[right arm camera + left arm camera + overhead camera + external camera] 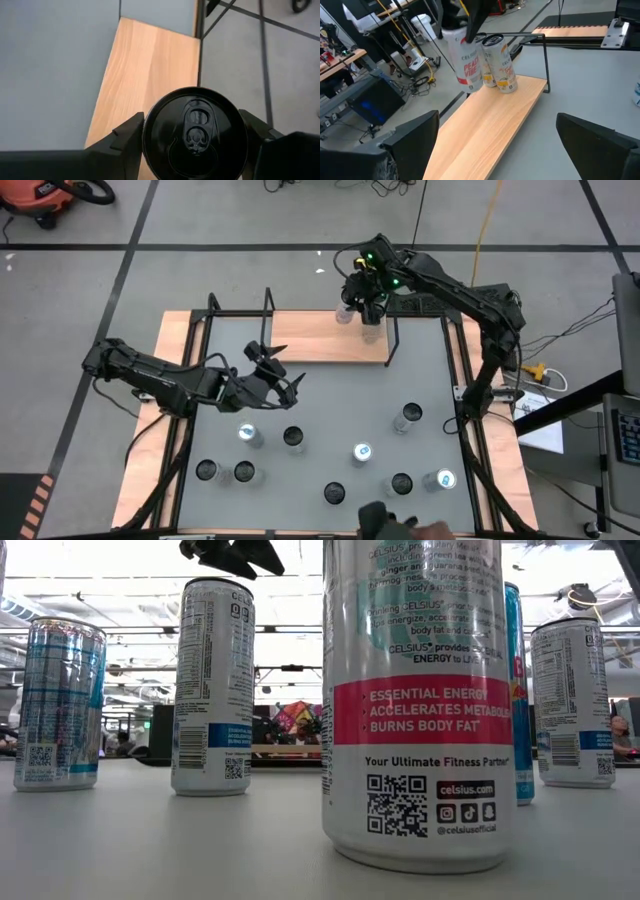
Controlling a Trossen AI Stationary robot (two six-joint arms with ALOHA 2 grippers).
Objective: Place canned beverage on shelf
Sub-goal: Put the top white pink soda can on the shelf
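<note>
Only the left wrist view shows two cans already standing at the far right end of the shelf, with a third, the held can, hanging just beside them. The right wrist view looks down on that can's black top between the right gripper fingers, which pinch it. The left gripper hovers spread wide over mid-table.
</note>
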